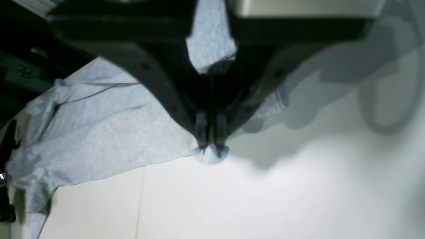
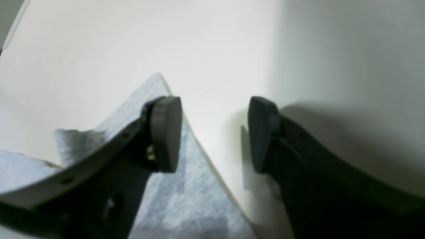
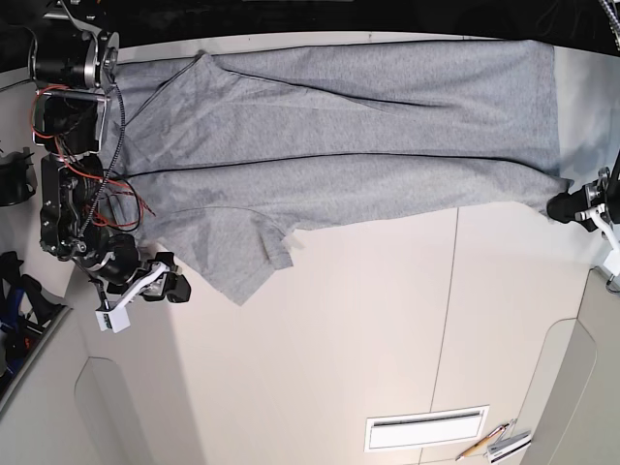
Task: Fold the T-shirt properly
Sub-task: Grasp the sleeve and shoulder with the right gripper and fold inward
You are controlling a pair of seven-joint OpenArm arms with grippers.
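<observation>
Base view: heather-grey T-shirt (image 3: pixel 339 126) spread flat, plain side up

White surface (image 3: pixel 368 320) spreading wide under bright light, thin seams running across it, a slotted vent (image 3: pixel 426 427) lying near pens (image 3: pixel 496 443), darkness edging the top

The T-shirt (image 3: pixel 339 126) is heather-grey and short-sleeved; it lies spread lengthwise along the far edge of the table (image 3: pixel 349 339), running nearly from the left side to the right; the visible face is plain, with long creases running its length; one sleeve sticks out toward the table's middle near the left end, its cuff turned up slightly; the hem corner at the right end is bunched into a small wad (image 1: pixel 211 154), lifted at the table's right edge.
</observation>
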